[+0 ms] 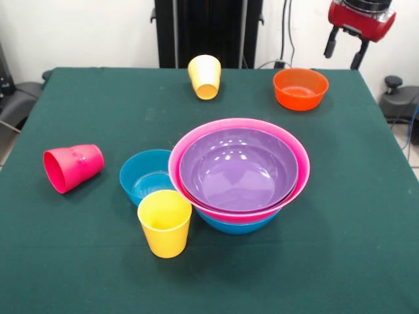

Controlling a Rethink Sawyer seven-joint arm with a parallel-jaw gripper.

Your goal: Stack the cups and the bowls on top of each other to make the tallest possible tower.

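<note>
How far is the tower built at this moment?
Done: a purple bowl nests in the pink bowl over a blue one. The open gripper holds nothing. Left: small blue bowl, orange bowl, red-pink cup, two yellow cups.

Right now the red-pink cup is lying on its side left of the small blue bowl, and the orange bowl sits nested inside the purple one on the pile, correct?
Not quite. The red-pink cup does lie on its side left of the small blue bowl, but the front view shows the orange bowl at the table's far side. The purple bowl on the pile is empty.
</note>
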